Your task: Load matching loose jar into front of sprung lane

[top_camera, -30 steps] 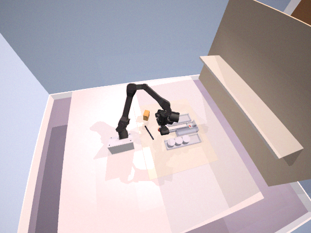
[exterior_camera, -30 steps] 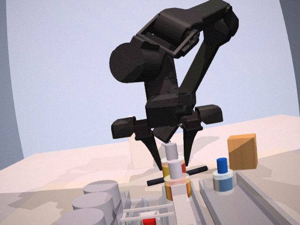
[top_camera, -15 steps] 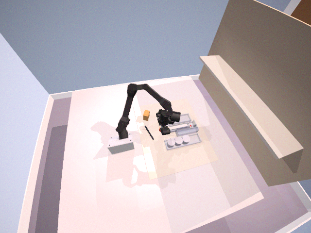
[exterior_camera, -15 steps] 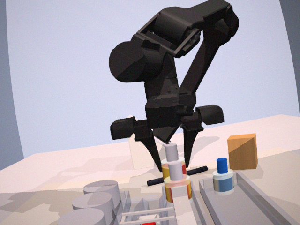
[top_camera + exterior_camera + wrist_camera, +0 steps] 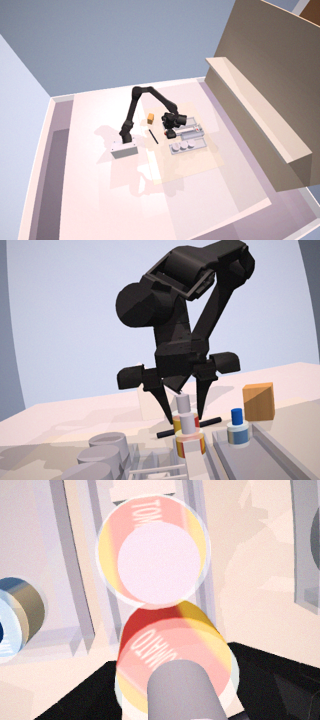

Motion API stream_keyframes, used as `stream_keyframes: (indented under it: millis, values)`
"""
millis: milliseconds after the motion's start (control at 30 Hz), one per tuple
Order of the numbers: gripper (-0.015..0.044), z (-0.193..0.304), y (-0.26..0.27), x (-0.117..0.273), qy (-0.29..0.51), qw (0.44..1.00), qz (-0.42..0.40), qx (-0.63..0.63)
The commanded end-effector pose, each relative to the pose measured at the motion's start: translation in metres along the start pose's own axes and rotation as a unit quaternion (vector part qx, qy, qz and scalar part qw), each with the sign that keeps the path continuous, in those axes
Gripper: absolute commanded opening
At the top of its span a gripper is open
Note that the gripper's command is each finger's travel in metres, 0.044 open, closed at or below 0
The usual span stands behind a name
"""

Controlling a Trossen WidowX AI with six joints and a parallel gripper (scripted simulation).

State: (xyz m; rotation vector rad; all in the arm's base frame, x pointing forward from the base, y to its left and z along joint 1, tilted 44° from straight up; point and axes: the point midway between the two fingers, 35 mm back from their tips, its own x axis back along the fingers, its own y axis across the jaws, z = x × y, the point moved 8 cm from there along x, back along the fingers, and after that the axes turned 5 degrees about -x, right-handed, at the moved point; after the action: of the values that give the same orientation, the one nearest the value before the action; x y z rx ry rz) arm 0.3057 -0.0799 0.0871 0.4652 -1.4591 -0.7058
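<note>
My gripper [image 5: 185,421] [image 5: 172,663] is shut on a tomato jar with a grey cap [image 5: 165,133] [image 5: 183,402] [image 5: 175,645], which looks about upright at the lane's front end. The matching tomato jar [image 5: 187,422] [image 5: 159,560] stands in the sprung lane [image 5: 212,457] [image 5: 102,580], directly beyond the held one. The two jars look touching or nearly so in the wrist view. A white pusher part [image 5: 196,459] [image 5: 142,487] is behind the lane jar. The low front stop and the held jar's base are hidden, so its height above the lane floor cannot be told.
A blue-capped jar [image 5: 238,435] [image 5: 30,607] stands in the neighbouring tray. An orange block [image 5: 150,119] [image 5: 258,405] and a black rod [image 5: 153,136] [image 5: 213,422] lie in front of the lanes. White cylinders [image 5: 183,145] [image 5: 100,457] stand in the tray on the other side.
</note>
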Motion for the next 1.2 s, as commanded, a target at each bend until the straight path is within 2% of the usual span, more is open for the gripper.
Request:
stream_keyframes:
  millis: [0,1167]
  values:
    - [0.0,-0.006,0.002,0.002,-0.009,1.0,-0.002,0.003]
    - [0.0,-0.022,0.005,0.005,-0.01,1.0,-0.002,0.004]
